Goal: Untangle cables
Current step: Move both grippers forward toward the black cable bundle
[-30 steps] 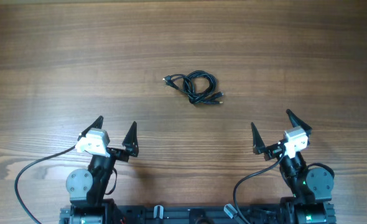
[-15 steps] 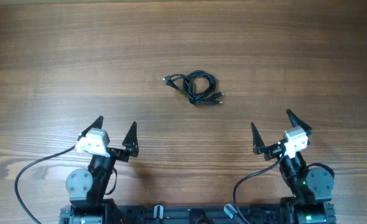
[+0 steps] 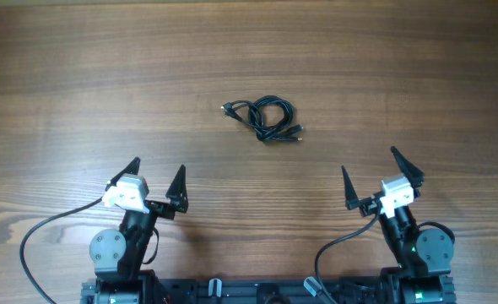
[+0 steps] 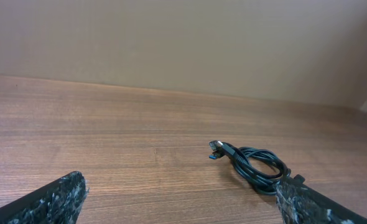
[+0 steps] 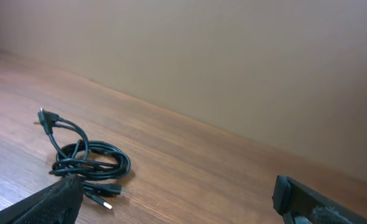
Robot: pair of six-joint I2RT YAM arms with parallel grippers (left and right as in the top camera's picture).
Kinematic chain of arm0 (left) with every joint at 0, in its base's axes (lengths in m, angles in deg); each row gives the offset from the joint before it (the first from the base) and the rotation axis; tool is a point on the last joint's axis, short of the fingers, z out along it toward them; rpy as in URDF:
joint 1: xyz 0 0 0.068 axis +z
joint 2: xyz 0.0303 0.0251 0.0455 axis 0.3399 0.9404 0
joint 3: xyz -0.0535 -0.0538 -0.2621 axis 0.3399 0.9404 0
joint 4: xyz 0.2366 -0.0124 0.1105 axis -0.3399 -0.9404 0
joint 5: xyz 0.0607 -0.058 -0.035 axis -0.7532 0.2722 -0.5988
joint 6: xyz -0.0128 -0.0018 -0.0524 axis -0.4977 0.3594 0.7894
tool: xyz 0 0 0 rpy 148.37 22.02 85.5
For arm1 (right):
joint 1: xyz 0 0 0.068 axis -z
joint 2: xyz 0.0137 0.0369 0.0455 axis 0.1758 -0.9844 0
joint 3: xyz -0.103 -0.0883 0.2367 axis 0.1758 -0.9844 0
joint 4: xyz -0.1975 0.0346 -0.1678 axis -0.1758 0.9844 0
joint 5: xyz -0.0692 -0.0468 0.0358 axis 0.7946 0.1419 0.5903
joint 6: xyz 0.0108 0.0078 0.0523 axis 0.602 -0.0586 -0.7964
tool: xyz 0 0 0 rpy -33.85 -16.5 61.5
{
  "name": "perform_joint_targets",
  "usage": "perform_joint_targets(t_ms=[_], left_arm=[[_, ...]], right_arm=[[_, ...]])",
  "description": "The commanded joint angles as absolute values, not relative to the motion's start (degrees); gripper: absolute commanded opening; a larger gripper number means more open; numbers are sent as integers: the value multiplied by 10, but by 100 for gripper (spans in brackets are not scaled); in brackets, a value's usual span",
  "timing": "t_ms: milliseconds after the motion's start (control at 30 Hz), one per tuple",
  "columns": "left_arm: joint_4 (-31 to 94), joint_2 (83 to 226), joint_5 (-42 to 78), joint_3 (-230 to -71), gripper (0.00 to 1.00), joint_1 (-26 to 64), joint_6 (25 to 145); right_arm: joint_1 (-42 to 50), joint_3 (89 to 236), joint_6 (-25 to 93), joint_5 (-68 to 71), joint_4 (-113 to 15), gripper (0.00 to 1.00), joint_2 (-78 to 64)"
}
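Illumination is diffuse and moderately bright in all three views. In the overhead view the brown wood-grain table point(image 3: 80, 76) reads matte, with the grain sharp and running straight to the frame edges. The tangled bundle of thin black cables point(image 3: 266, 118) casts only a faint, soft-edged shadow close beneath it. In both wrist views the plain beige wall point(image 4: 183, 43) darkens toward the right. The mottled dark fingertips point(image 4: 53, 199) at the lower corners are too near the lens and render blurred. The right wrist view is slightly softer overall.
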State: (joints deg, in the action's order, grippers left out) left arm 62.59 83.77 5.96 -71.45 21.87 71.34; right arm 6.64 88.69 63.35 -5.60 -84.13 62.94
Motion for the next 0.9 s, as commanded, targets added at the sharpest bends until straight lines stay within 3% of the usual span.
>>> perform_joint_targets(t_ms=[0, 333, 633, 867], left_arm=[[627, 834, 58, -712, 100, 222, 713], [647, 880, 56, -767, 100, 222, 730], [636, 1135, 74, -971, 100, 222, 730], [440, 1383, 90, -1261, 100, 184, 734]], right_arm=[[64, 886, 653, -87, -845, 100, 633], [64, 944, 552, -87, -843, 100, 593], [64, 1093, 555, -131, -833, 100, 413], [64, 1337, 568, -191, -633, 100, 205]])
